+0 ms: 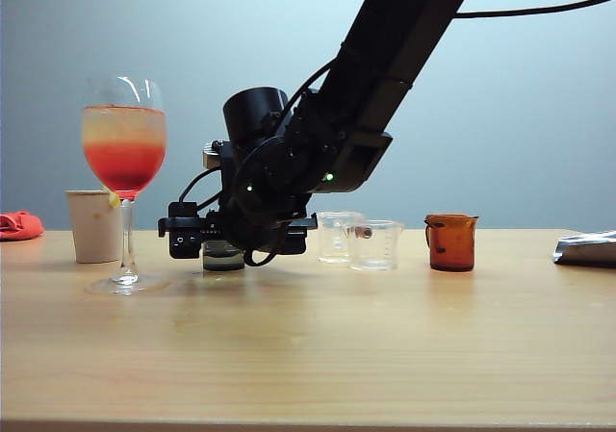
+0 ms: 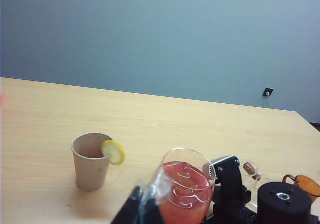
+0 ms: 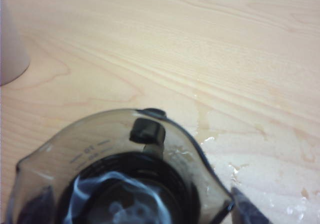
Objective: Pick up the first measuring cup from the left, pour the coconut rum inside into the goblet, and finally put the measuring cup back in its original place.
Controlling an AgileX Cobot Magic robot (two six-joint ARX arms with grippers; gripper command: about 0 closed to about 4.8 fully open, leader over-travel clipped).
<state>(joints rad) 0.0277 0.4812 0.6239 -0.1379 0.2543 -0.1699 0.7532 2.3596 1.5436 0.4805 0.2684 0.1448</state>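
The step in hand reads as the work right at the small smoky dark-grey translucent measuring cup (image 1: pixel 223 256), which stands upright on the pale wooden table (image 1: pixel 308 355) at the left end of the row of cups, between the tall clear stemmed goblet (image 1: pixel 125 177) with its layered red-orange drink and the clear colourless plastic measuring cups (image 1: pixel 373 243). The wet splashes (image 3: pixel 220 149) on the wood beside it suggest the put-back end of the task, though a first approach cannot be ruled out. Either way, the right gripper (image 1: pixel 207 232) should move in a straight line along its own axis with the jaws level, so that no finger clips the cup's handle or lip and tips it, and so that the arm stays clear of the goblet's bowl just beside it. That gripper hangs low over the table with its jaws spread wide and nothing clamped. The right wrist view looks down into the cup's mouth, with one dark finger (image 3: pixel 245 211) showing just outside the wall, so the cup sits between the jaws rather than beside them. Whether a pad touches the wall is not clear. The coconut rum cannot be made out through the dark plastic. The left gripper (image 2: pixel 142 209) is held above the table near the goblet and the beige paper cup (image 2: pixel 91 161), and only an edge of it shows, but it is shut and empty.
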